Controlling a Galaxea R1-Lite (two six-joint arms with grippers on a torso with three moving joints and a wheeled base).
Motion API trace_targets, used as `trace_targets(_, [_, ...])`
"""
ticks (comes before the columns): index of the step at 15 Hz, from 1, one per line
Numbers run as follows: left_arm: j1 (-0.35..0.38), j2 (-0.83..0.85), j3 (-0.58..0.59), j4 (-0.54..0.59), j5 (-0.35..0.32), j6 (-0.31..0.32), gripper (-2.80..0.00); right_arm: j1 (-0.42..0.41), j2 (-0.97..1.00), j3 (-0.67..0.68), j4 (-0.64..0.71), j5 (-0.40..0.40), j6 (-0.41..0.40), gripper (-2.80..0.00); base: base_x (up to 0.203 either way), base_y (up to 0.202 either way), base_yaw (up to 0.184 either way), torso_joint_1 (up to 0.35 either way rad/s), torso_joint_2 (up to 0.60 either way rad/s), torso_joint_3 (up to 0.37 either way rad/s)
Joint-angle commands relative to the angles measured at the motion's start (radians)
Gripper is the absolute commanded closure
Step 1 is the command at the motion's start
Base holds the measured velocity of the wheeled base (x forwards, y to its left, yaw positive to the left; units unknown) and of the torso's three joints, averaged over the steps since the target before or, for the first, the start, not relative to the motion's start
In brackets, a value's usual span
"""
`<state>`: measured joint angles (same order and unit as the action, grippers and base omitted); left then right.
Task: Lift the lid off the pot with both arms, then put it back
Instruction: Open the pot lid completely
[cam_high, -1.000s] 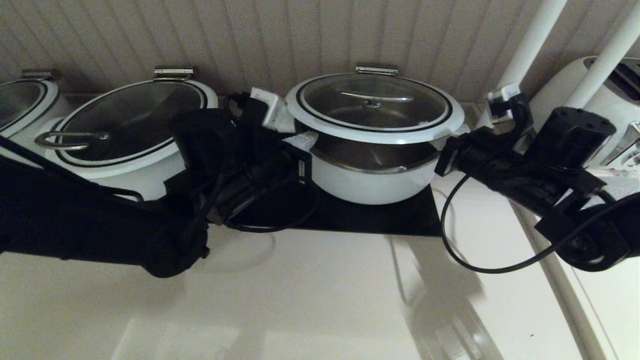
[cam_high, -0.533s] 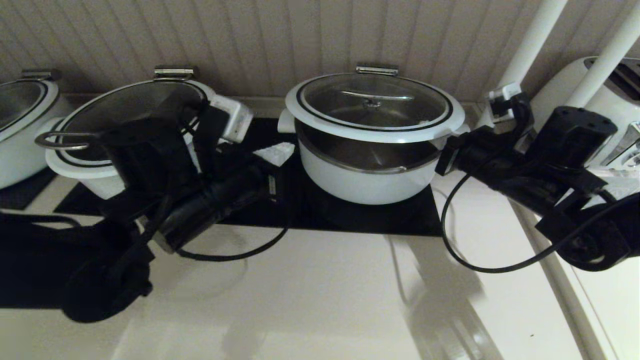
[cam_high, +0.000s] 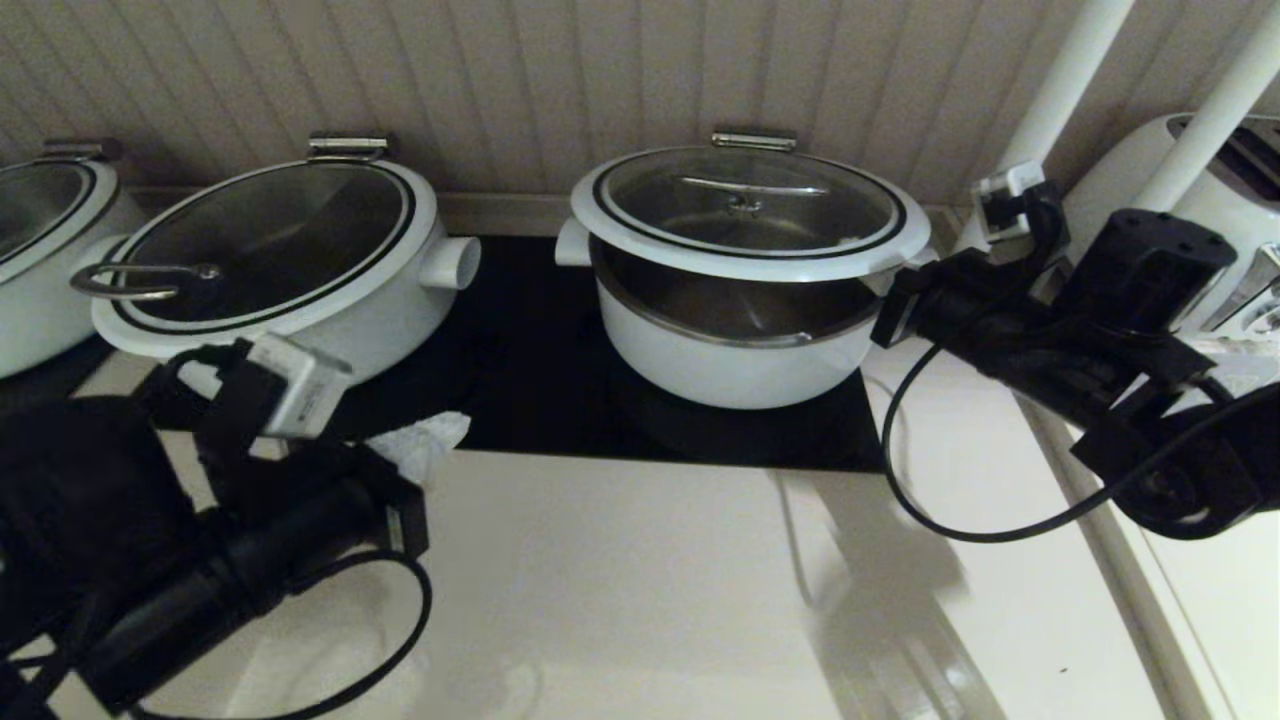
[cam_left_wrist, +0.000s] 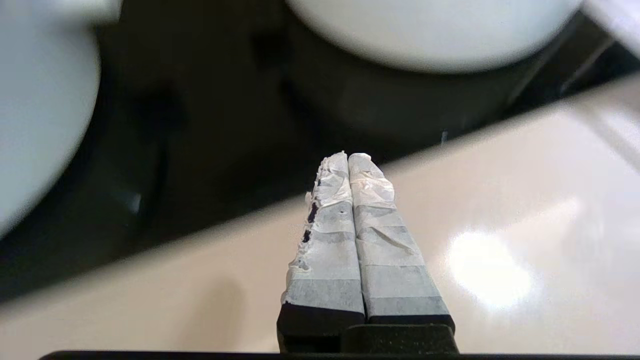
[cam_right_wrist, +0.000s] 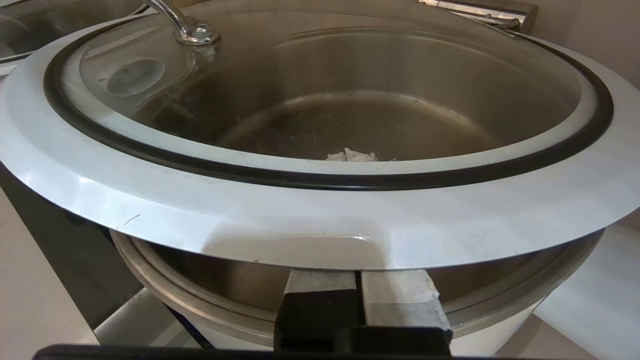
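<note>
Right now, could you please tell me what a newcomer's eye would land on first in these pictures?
First, the lid, raised at the front above the pot at the back centre, so a gap shows the steel inside. The right pincer, shut, sits under the lid's white rim on the right side. The left pincer, also shut, hangs over the pale counter at the front left, well away from the pot.

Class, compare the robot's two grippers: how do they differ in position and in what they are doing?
The right gripper sits under the lid's white rim, propping its front edge above the pot; the left gripper hangs over the pale counter, touching nothing. The right gripper is at the pot's side; the left gripper is nearer the robot. Both are shut, with white-wrapped fingers.
</note>
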<state>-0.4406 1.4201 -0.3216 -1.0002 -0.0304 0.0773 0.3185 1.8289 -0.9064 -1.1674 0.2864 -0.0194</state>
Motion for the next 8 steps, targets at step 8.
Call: trace_targets(8, [0.108,-0.222,0.279,-0.002,0.04,-0.075,0.0,0.001,-0.005,0.0,-0.008,0.002,-0.001,0.0,0.0,0.0,0.0,0.0,0.0,0.0])
